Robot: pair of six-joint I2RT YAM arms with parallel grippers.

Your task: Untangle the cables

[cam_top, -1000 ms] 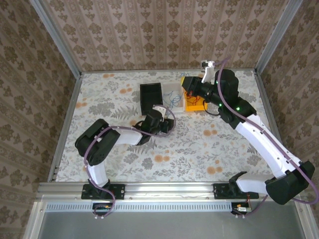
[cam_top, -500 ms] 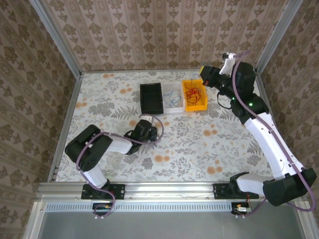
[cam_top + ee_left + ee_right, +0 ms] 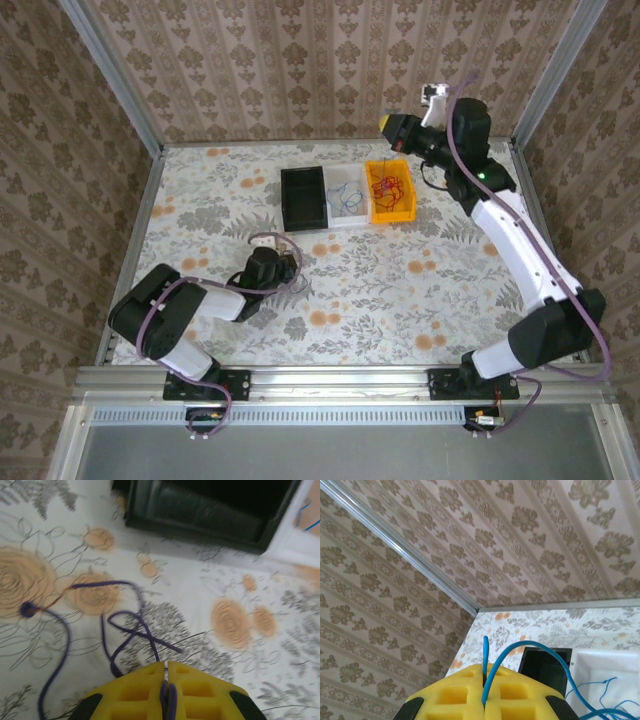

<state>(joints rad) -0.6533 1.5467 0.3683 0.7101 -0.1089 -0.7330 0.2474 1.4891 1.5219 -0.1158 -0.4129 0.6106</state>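
Your left gripper (image 3: 165, 669) pinches one thin dark purple wire (image 3: 122, 625), tail cut off; right gripper (image 3: 484, 676) pinches one thin blue wire (image 3: 540, 652), also cropped

Bins (image 3: 303, 195) abreast at table (image 3: 400, 290) rear; cable (image 3: 102, 635) before them.

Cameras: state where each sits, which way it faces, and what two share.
Top external: above and behind, looking down at the table; left arm and right arm show.
Left wrist: low, facing the black bin; left gripper shut on the purple cable.
Right wrist: raised, facing the wall; right gripper shut on the blue cable.
Shared: all see the black bin.
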